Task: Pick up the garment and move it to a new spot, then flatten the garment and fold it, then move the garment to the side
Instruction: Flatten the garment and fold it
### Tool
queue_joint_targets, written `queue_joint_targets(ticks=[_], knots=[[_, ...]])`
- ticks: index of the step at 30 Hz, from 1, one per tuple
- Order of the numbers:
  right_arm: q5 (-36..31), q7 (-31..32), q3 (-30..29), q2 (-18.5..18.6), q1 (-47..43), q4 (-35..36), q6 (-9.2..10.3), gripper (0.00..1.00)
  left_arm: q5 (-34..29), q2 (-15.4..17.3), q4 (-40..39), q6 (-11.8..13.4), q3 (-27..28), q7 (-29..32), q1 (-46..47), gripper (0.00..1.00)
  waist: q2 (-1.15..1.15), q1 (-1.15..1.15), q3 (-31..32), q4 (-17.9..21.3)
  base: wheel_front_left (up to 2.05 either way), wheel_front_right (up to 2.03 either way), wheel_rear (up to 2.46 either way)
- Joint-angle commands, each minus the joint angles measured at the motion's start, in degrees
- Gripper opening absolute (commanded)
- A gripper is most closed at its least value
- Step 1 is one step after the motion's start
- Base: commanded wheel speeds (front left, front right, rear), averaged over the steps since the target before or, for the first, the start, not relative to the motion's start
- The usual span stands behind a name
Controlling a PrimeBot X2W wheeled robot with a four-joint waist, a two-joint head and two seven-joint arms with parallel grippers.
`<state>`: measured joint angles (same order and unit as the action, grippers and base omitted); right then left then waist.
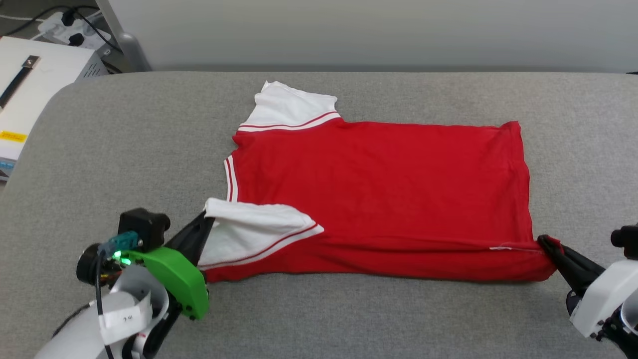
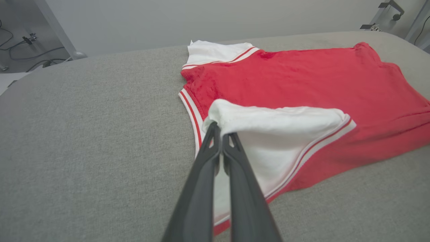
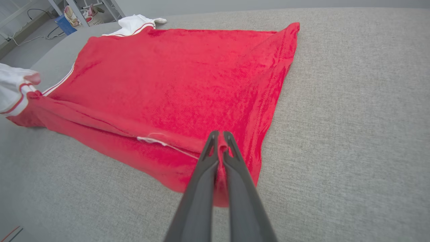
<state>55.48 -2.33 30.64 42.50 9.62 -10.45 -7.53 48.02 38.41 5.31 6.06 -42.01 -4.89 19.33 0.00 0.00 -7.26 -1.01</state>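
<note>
Left pincer point(image 1: 205, 219) is shut tight on the tip of the near white sleeve point(image 1: 249, 229), lifting it a little off the cloth; in the left wrist view the two dark fingers point(image 2: 201, 174) meet with the sleeve bunched at their tips. Right pincer point(image 1: 544, 242) is likewise closed, pinching the near hem corner point(image 3: 220, 149) of the red cloth.

Between them the garment point(image 1: 379, 189) lies spread on the grey bench point(image 1: 124, 149), plain red face up, collar end to the robot's left, its near long edge drawn taut and rolled slightly over itself. The far sleeve point(image 1: 289, 107) lies flat near the bench's back edge.

This looks like the flatten-and-fold step: both near corners are gripped. The next move likely calls for both pincers to open and let go of the cloth, leaving it spread flat on the bench.

There is little room behind the far sleeve, while open grey surface lies to both sides and in front
</note>
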Motion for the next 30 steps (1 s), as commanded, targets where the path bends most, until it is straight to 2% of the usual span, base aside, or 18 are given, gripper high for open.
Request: queue_joint_targets(ticks=[1,8,14,19,26,27,28,29,30], knots=[[-0.8,0.7,-0.9,-0.7,1.8,0.2,0.04,0.0,-0.8,-0.6,1.6,-1.0,0.3,0.1,2.9,0.0,0.0,0.0,-2.6,1.1,0.0,0.0,0.0],[-4.9,4.8,-1.6,-3.4,8.4,-1.9,0.04,0.0,-1.7,-3.6,10.3,-4.4,0.2,0.2,11.1,0.0,0.0,0.0,-8.0,2.6,0.0,0.0,0.0],[-7.3,5.1,-0.4,-6.4,14.5,-7.1,0.04,0.0,-2.7,-6.0,19.7,-6.8,-1.0,-0.5,14.8,0.0,0.0,0.0,-11.5,3.1,0.0,0.0,0.0],[-8.8,4.9,3.4,-7.5,17.0,-11.5,0.04,0.0,-2.7,-8.8,27.0,-9.1,-2.5,-0.9,15.8,0.0,0.0,0.0,-12.7,2.7,0.0,0.0,0.0],[-6.9,2.4,6.5,-8.1,17.8,-15.0,0.04,0.0,-2.4,-11.5,34.1,-11.2,-3.8,-3.3,16.4,0.0,0.0,0.0,-11.9,2.3,0.0,0.0,0.0],[-6.6,1.9,6.7,-7.9,17.9,-15.1,0.04,0.0,-2.2,-11.7,34.6,-11.4,-3.7,-3.6,16.4,0.2,0.0,0.0,-11.5,2.2,0.0,0.0,0.0],[-6.0,1.2,6.7,-7.9,17.9,-15.2,0.04,0.12,-2.3,-11.8,35.1,-11.5,-3.7,-4.2,16.6,0.88,0.0,0.0,-11.1,2.1,0.0,0.0,0.0],[-5.7,0.6,6.6,-7.8,17.8,-15.2,0.04,0.47,-2.4,-11.8,35.3,-11.5,-3.7,-4.8,16.7,1.0,0.0,0.0,-10.6,2.0,0.0,0.0,0.0],[-5.5,-0.3,6.6,-7.5,17.8,-15.0,0.04,1.0,-2.4,-11.8,35.4,-11.7,-3.6,-5.3,16.9,1.0,0.0,0.0,-10.1,1.9,0.0,0.0,0.0]])
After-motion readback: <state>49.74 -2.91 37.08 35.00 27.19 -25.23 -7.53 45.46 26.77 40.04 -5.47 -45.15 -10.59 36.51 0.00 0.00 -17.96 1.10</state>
